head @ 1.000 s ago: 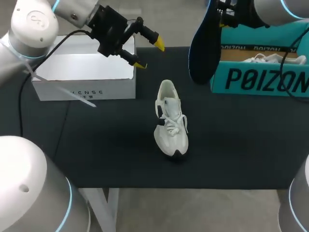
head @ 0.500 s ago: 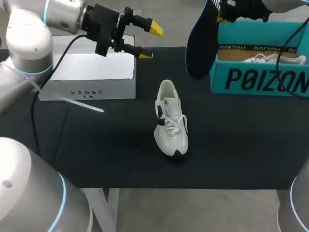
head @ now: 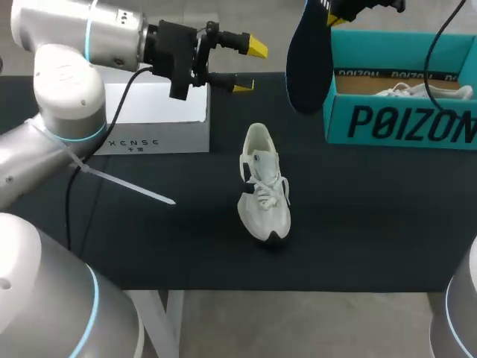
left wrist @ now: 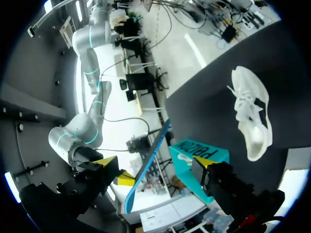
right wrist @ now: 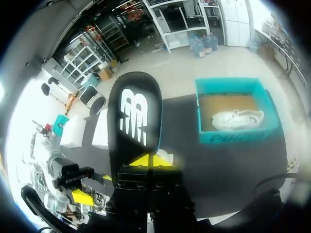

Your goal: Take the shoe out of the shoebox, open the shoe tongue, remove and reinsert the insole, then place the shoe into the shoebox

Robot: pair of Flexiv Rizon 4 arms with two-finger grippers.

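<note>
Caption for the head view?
Right gripper holds the dark insole aloft; white shoe on the table; left gripper open.

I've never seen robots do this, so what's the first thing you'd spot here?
The big dark insole dangling in the air, pinched at one end by the right arm's fingers, beside the teal shoebox. Next, the white shoe standing alone in the middle of the black table. The left arm's fingers, yellow-tipped and open, hover by the white box.
</note>
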